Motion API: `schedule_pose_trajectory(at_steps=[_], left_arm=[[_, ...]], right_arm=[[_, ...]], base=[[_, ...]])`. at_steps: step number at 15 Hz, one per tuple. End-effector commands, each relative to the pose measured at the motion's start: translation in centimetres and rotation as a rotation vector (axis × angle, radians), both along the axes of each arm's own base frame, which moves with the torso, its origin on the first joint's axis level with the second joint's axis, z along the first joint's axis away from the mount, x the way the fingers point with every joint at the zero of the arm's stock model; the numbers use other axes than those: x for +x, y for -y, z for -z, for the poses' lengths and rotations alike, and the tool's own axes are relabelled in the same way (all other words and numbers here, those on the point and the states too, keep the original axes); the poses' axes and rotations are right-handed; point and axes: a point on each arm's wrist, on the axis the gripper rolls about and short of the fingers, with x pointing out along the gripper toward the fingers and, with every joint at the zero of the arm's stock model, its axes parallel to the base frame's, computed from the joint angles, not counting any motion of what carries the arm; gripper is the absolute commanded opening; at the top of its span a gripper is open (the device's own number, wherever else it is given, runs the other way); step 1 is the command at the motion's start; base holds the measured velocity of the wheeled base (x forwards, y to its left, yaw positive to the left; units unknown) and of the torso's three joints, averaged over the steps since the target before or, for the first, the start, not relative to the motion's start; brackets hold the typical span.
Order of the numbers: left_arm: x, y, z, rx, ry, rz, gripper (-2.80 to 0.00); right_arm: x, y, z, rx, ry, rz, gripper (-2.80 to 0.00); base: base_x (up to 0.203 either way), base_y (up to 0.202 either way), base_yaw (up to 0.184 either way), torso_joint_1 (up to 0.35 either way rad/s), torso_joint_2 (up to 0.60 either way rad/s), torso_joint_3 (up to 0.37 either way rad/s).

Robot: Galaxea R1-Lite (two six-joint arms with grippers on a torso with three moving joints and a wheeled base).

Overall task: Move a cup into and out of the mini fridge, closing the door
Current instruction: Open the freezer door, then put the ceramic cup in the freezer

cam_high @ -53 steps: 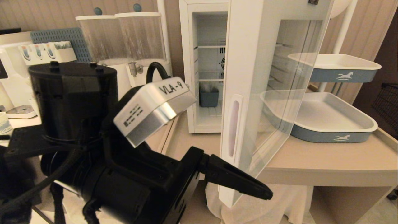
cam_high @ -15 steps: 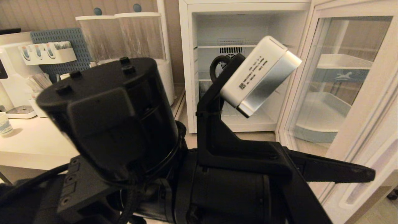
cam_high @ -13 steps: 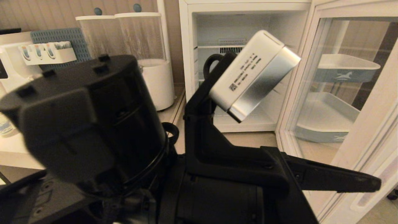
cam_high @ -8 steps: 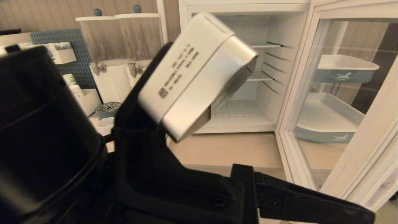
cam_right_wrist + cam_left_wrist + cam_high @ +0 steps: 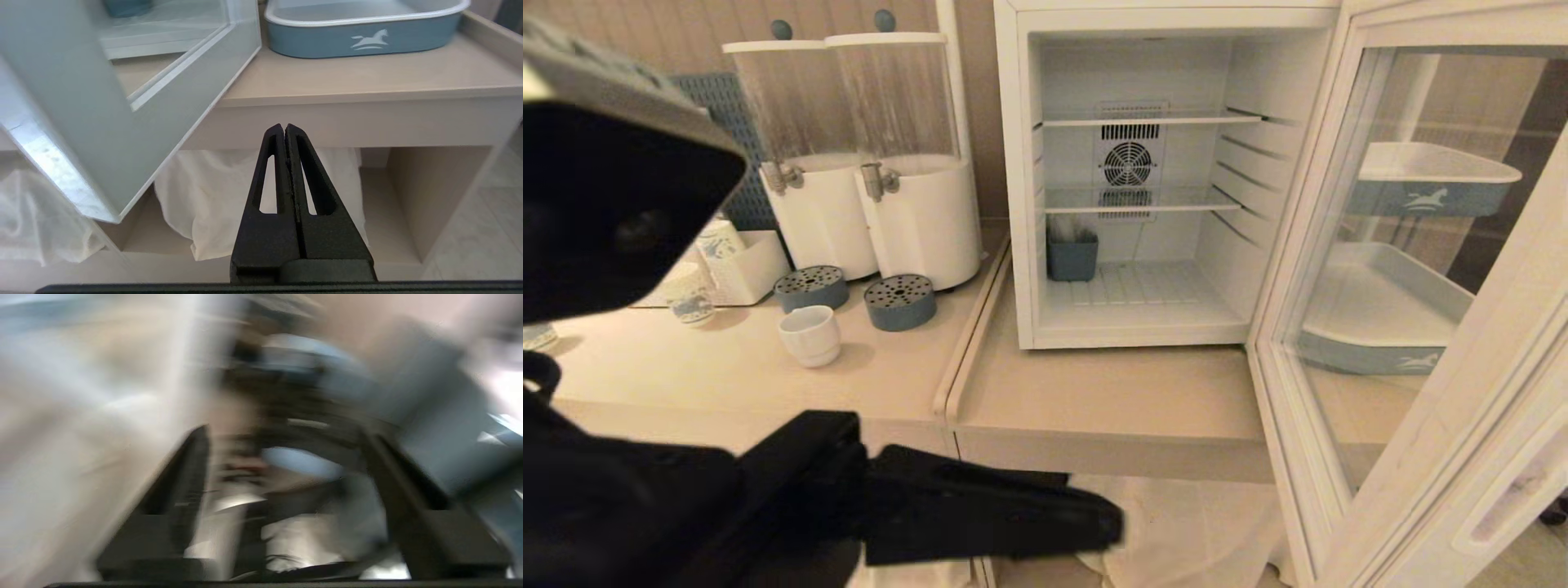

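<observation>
The cup [image 5: 809,335], a squat white mug, stands on the counter left of the mini fridge [image 5: 1017,204]. The fridge is open, and the door [image 5: 1503,327] is swung wide to the right. My left arm fills the lower left of the head view, one black finger [image 5: 1013,514] pointing right below the counter's front edge, well short of the cup. In the blurred left wrist view my left gripper [image 5: 284,433] is open with nothing held. My right gripper [image 5: 284,127] is shut and empty, low in front of the counter beside the door's [image 5: 81,102] lower corner.
Two white drink dispensers [image 5: 915,163] with round drip trays [image 5: 900,300] stand behind the cup, paper cups [image 5: 690,298] further left. A small blue box [image 5: 1072,255] sits inside the fridge. Blue-and-white trays [image 5: 363,24] stand right of the fridge. White cloth [image 5: 212,192] hangs under the counter.
The door has gone from half open to wide open. My left arm has since swung left away from the fridge front, uncovering the cup and the fridge's inside.
</observation>
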Motion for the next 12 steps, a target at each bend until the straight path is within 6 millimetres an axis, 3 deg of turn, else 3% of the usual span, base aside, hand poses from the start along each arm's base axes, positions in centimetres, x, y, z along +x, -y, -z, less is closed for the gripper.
schedule_pose_trajectory(at_steps=[1,3,6,12], left_arm=[[0.2,-2.9,0.1,0.005,0.026,-0.351,-2.80],[0.8,-5.1,1.2,0.068,0.047,-0.661,-2.80],[0.7,-7.7,1.8,0.126,0.058,-0.966,-2.80],[-1.7,-12.5,1.7,0.169,0.062,-1.353,-2.80]], right_arm=[[0.0,0.0,0.0,0.000,-0.001,0.000,-2.80],[0.0,0.0,0.0,0.000,-0.001,0.001,-2.80],[0.0,0.0,0.0,0.000,-0.001,0.001,-2.80],[0.0,0.0,0.0,0.000,0.000,0.000,-2.80]], base=[[0.000,0.000,0.000,0.000,0.00,0.000],[0.000,0.000,0.000,0.000,0.00,0.000],[0.000,0.000,0.000,0.000,0.00,0.000],[0.000,0.000,0.000,0.000,0.00,0.000]])
